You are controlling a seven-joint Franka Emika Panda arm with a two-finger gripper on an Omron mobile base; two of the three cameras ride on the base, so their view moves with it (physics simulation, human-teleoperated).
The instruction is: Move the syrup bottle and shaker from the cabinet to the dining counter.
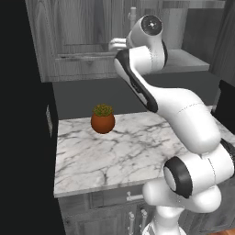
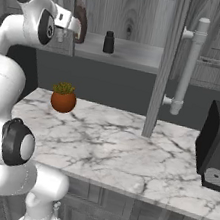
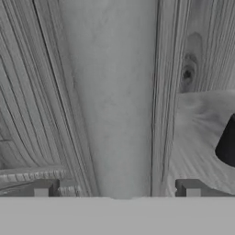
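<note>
Where the right base view looks into the open cabinet [image 2: 148,17], it shows both task items on the grey shelf [image 2: 131,55]: the syrup bottle [image 2: 80,23], dark brown with a narrow neck and dark cap, stands at the left, largely hidden behind my wrist, and the shaker [image 2: 109,42], small, nearly black and round-topped, stands upright a little to its right, apart from it. An open cabinet door [image 2: 166,65] with a long silver bar handle [image 2: 188,64] hangs edge-on in front of the shelf's right part.

From the left base view, my arm rises across the picture and covers the shelf contents; this view gives instead the marble worktop [image 1: 119,151] below, with an orange plant pot [image 1: 103,120] near its back edge, also seen in the right base view.

Seen from the hand view, grey wood grain runs close ahead, and a dark rounded shape [image 3: 228,144] sits at the right edge; I cannot tell which item it is. My claw [image 3: 117,190] has its two tips set wide apart, released, with a cabinet door handle between them.
</note>
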